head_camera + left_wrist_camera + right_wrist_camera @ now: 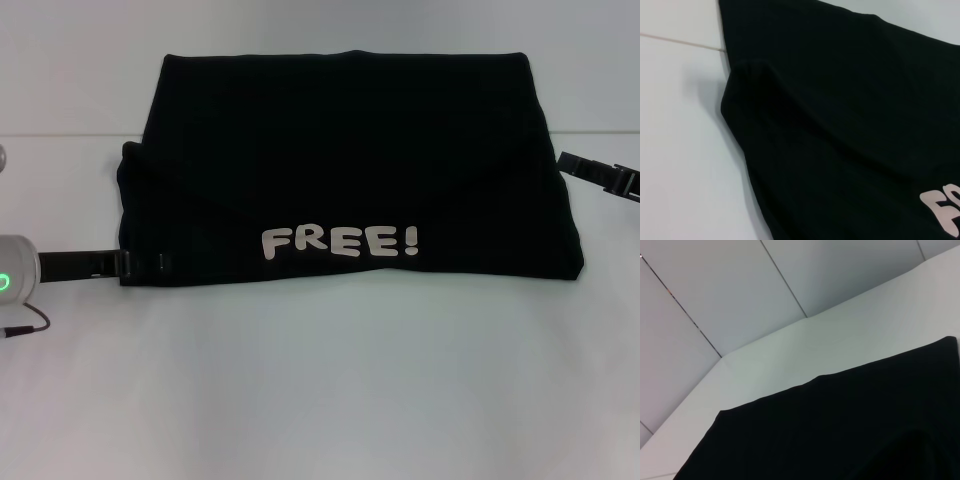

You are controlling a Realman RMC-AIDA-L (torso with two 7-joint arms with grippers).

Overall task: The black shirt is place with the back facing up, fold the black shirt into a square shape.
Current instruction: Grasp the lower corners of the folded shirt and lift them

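Smooth white table [320, 400] bears the soft, folded black shirt [350, 150]; both grippers' finger states cannot be told.

Arms, the left low and slanting down, the right raised, one at each side of my view.
My left gripper [140, 263] reaches inward from the left, its silver wrist housing [15, 278] showing a green light; its tips meet the black shirt [350, 160] edge, closure unreadable. My right gripper [598, 174] is raised at the far right, tip just beside the cloth, closure also unreadable.
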